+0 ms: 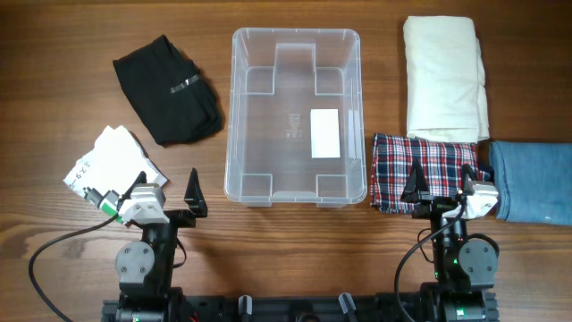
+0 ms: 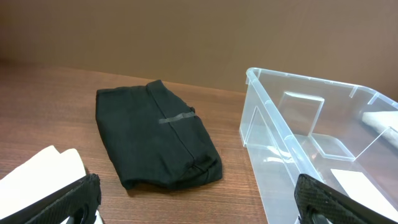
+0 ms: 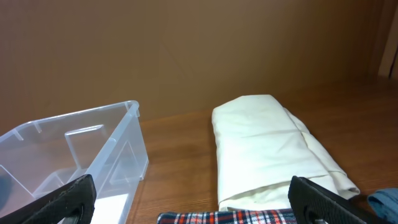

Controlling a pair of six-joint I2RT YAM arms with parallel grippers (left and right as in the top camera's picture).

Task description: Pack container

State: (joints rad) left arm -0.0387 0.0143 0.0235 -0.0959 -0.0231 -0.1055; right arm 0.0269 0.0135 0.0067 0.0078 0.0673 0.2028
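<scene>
A clear plastic bin (image 1: 239, 107) stands empty at the table's middle, with only a white label on its floor. Left of it lies a folded black garment (image 1: 170, 89), also seen in the left wrist view (image 2: 155, 134). A folded white garment (image 1: 112, 165) lies front left. On the right lie a folded cream cloth (image 1: 444, 79) (image 3: 267, 149), a plaid cloth (image 1: 420, 170) and a blue cloth (image 1: 536, 182). My left gripper (image 1: 170, 192) (image 2: 199, 202) is open near the front edge, holding nothing. My right gripper (image 1: 442, 183) (image 3: 193, 202) is open high above the plaid cloth.
The bin's near left corner (image 2: 252, 78) rises to the right of my left fingers. Bare wood lies between the bin and the cream cloth (image 3: 177, 146). A brown wall stands behind the table.
</scene>
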